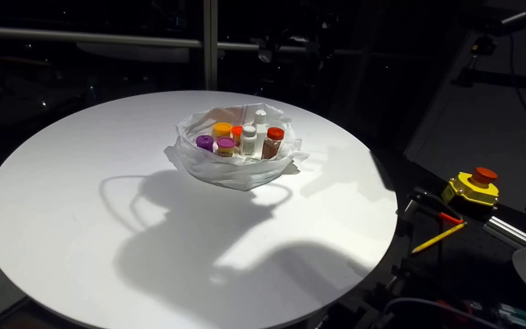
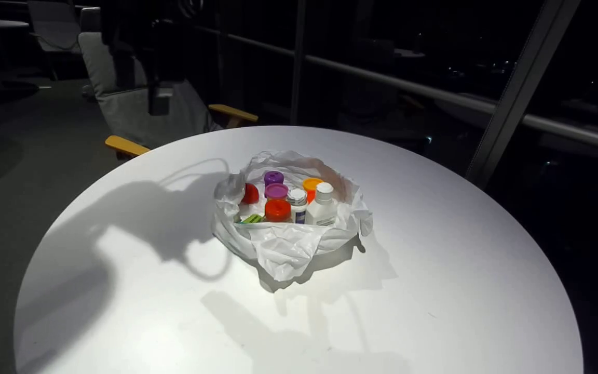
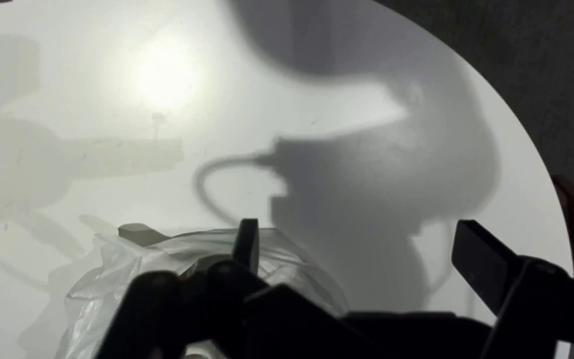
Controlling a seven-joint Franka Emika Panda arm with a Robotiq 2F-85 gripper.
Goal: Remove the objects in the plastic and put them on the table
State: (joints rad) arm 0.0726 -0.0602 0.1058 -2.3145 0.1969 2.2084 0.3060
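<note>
A wrinkled, translucent whitish plastic bag (image 1: 235, 174) is being supported by the round white table (image 1: 62, 205), toward one o'clock in an exterior view. Within its crumpled rim a purple cap (image 1: 205, 143) is showing at nine o'clock, an orange cap (image 1: 222, 129) at ten, a taller white bottle (image 1: 260, 131) at two and a red-capped jar (image 1: 272, 145) with brown contents at three. Lower parts are being hidden by near folds and neighbouring jars; in an exterior view a red item (image 2: 250, 194) at nine and a green item (image 2: 252, 219) at eight are being partly covered and cannot be identified. In the wrist view the bag, toward seven, is being cut off below and partly blocked by the gripper (image 3: 357, 239), whose jaws are being held wide apart.
</note>
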